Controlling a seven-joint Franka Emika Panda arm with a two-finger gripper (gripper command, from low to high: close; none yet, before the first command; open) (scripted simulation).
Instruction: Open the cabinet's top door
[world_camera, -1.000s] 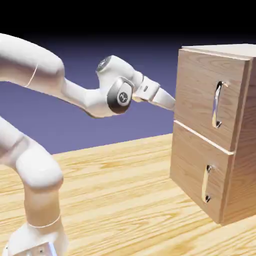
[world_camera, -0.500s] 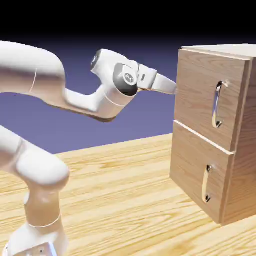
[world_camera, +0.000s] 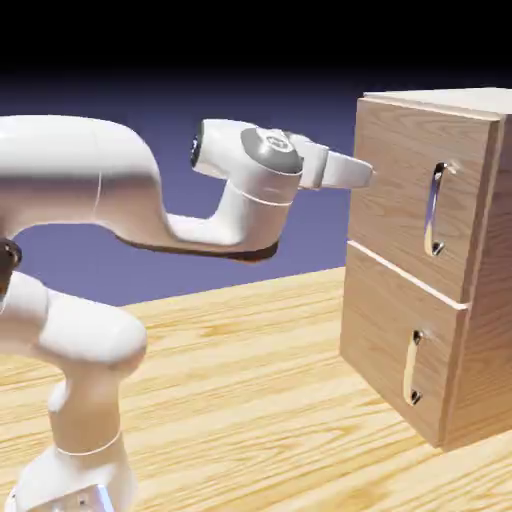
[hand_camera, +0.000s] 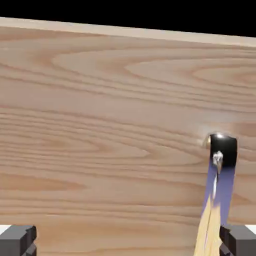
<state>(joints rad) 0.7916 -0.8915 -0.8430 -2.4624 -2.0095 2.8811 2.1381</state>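
Now we hold our gripper (world_camera: 368, 172) open and empty, near the closed top door (world_camera: 405, 200), left of its handle (world_camera: 434, 208).

A white, glossy robot arm (world_camera: 90, 190) built of thick rounded segments, thin seam lines ringing its joints. Just behind the claw (world_camera: 366, 172), the wrist carries a grey circular cap (world_camera: 272, 143) with a small mark, and a dark round end cap (world_camera: 197, 150) sits farther back still. The hand narrows into a pale, boxy white body toward the claw. At the foot of the arm, the base (world_camera: 75, 490) shows a greyish panel. In the hand view, two small dark-grey squared fingertips (hand_camera: 18, 240) flank the bottom edge.
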